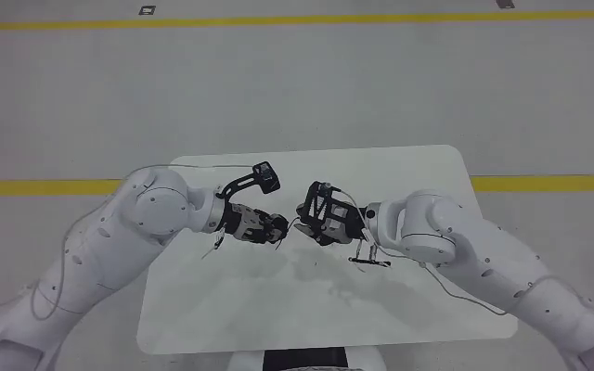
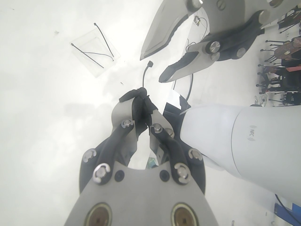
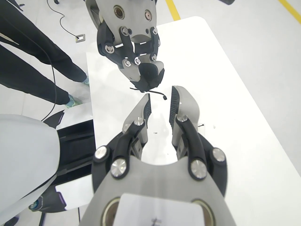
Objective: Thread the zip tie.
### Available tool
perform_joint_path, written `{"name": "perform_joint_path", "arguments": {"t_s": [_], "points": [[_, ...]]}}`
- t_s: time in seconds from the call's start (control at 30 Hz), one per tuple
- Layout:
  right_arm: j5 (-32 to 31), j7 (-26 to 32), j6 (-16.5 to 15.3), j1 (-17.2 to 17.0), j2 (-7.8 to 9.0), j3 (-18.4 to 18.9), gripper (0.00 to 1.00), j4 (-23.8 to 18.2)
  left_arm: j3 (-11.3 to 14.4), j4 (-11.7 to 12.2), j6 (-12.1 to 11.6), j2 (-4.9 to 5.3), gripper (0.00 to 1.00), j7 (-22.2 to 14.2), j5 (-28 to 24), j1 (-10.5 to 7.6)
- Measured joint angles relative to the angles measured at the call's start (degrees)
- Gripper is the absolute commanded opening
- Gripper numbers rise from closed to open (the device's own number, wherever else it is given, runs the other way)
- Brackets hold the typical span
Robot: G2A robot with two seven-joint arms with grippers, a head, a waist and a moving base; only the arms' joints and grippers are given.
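A thin black zip tie [image 2: 144, 77] sticks out from my left gripper [image 2: 140, 94], which is shut on its strap. The tie's small square head [image 2: 149, 64] is at the free end. My right gripper [image 2: 151, 69] faces the left one, open, with the head lying between its two fingertips and touching neither. In the right wrist view the zip tie [image 3: 157, 92] runs sideways from the left gripper [image 3: 147, 86] into the gap of my right gripper [image 3: 161, 92]. From above, both grippers [image 1: 278, 227] [image 1: 302, 225] meet tip to tip over the middle of the white table [image 1: 436, 167].
A clear plastic bag [image 2: 94, 64] with spare black zip ties [image 2: 103, 37] lies flat on the table beyond the grippers; from above these ties [image 1: 369, 262] sit under the right arm. Yellow floor lines run past the table's far side.
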Motion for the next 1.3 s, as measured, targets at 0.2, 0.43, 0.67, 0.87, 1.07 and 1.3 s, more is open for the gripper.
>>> {"name": "perform_joint_path", "arguments": {"t_s": [0.2,0.43,0.67,0.87,1.07,1.3], "points": [[0.3,-0.62,0.0,1.11,0.34,-1.17,0.16,0.08,0.34,-0.09,0.0,0.14,0.0,0.06,-0.14,-0.33],[0.52,-1.28,0.0,2.37,0.58,-2.53,0.12,0.41,0.81,-0.09,0.0,0.27,0.0,0.16,-0.31,-0.68],[0.55,-1.92,0.0,3.36,0.82,-3.59,0.0,0.72,1.21,-0.05,0.0,0.41,0.0,0.38,-0.36,-0.92],[0.54,-2.1,0.0,3.96,1.06,-4.18,0.0,0.9,1.53,-0.02,0.0,0.53,0.0,0.63,-0.42,-1.12],[0.4,-2.47,0.0,4.37,1.35,-4.5,0.0,1.09,1.75,0.11,0.0,0.66,0.1,0.93,-0.36,-1.37],[-0.38,-4.12,0.0,4.11,1.84,-3.79,0.0,1.67,1.57,0.57,0.0,0.84,1.0,1.32,-0.73,-1.7]]}}
